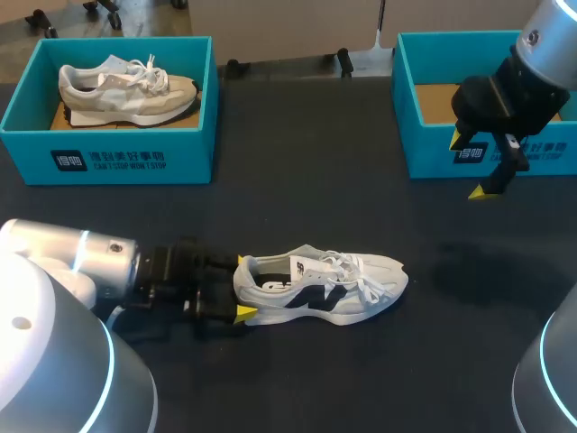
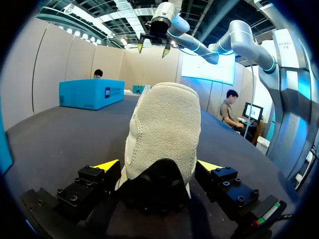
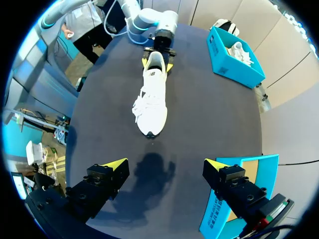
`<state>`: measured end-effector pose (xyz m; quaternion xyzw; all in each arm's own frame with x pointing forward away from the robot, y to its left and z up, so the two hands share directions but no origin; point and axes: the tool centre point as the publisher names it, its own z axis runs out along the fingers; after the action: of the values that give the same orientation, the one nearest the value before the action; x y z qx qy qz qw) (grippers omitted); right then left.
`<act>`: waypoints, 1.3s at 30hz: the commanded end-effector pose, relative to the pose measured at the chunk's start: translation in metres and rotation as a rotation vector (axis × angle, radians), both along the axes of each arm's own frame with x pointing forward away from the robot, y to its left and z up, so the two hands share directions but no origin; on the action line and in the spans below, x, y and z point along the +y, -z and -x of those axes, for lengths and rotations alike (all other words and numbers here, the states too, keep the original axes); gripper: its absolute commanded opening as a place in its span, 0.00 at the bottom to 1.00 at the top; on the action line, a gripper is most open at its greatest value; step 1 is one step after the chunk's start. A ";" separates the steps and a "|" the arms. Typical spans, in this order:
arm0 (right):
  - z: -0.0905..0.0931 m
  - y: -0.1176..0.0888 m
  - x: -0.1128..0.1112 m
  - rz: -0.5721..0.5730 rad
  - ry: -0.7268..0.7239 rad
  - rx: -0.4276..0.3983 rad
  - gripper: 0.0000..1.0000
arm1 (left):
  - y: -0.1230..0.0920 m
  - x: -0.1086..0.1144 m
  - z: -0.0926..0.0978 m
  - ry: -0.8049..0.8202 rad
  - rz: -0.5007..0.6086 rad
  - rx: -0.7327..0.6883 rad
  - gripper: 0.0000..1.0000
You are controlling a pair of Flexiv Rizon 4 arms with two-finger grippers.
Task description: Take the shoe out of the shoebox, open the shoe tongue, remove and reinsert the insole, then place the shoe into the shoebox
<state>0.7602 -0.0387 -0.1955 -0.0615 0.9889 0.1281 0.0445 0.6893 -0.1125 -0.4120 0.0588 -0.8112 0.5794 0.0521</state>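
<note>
Meanwhile, on the dark table (image 1: 315, 162), the white shoe (image 1: 320, 289) stands on its sole outside both boxes. Its heel sits between the wide-spread jaws of the left gripper (image 2: 158, 167), whose yellow tips lie just beside its sides. The right gripper (image 1: 469, 167) hangs wide open, holding nothing, before the right shoebox (image 1: 433, 149).

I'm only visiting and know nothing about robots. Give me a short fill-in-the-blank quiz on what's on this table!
1. The white shoe lies on the dark ___.
2. The left gripper is at the white shoe's ___ end.
3. The right gripper, up in the air, holds ___.
4. The beige shoe lies inside a teal ___.
Missing words: table; heel; nothing; shoebox.
</note>
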 end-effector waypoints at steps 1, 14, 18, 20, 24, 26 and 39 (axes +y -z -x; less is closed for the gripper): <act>-0.001 0.001 0.001 0.004 0.001 0.001 1.00 | 0.004 -0.008 -0.003 0.005 -0.004 0.004 1.00; -0.001 0.001 0.001 0.004 0.001 0.001 1.00 | 0.011 -0.022 -0.010 0.036 -0.018 0.009 1.00; -0.001 0.001 0.001 0.004 0.001 0.001 1.00 | 0.014 -0.026 -0.010 0.044 -0.027 0.010 1.00; -0.001 0.001 0.001 0.004 0.001 0.001 1.00 | 0.016 -0.027 -0.010 0.051 -0.037 0.010 1.00; -0.001 0.001 0.001 0.004 0.001 0.001 1.00 | 0.020 -0.031 -0.009 0.062 -0.050 0.009 1.00; -0.001 0.001 0.001 0.004 0.001 0.001 1.00 | 0.022 -0.031 -0.009 0.063 -0.052 0.010 1.00; -0.001 0.001 0.001 0.004 0.001 0.001 1.00 | 0.020 -0.027 -0.015 0.074 -0.063 0.005 0.00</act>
<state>0.7602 -0.0387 -0.1955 -0.0615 0.9889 0.1281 0.0445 0.6965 -0.1379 -0.4278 0.0341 -0.8290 0.5537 0.0708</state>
